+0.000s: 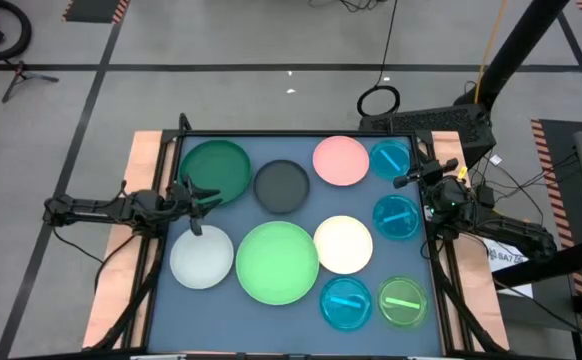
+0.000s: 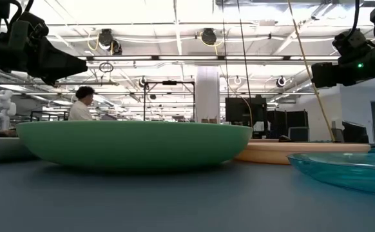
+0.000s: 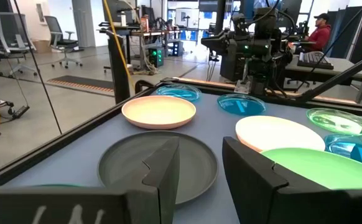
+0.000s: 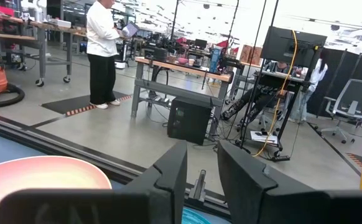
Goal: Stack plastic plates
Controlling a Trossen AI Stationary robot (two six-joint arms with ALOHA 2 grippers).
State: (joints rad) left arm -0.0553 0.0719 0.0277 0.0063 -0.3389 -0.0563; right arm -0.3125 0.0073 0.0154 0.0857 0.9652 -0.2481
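Ten plastic plates point(image 1: 277, 262) lie unstacked and empty across the blue table point(image 1: 231, 320). The left gripper point(image 1: 195, 198), jaws parted and empty, hovers beside the dark green plate point(image 1: 216, 169); the right gripper point(image 1: 418, 176) likewise grasps nothing.

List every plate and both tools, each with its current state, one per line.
dark green plate: flat, unstacked
grey plate: flat, unstacked
pink plate: flat, unstacked
white plate: flat, unstacked
light green plate: flat, unstacked
cream plate: flat, unstacked
three blue plates: separate
lime plate: flat, unstacked
left tool: open, empty
right tool: open, empty
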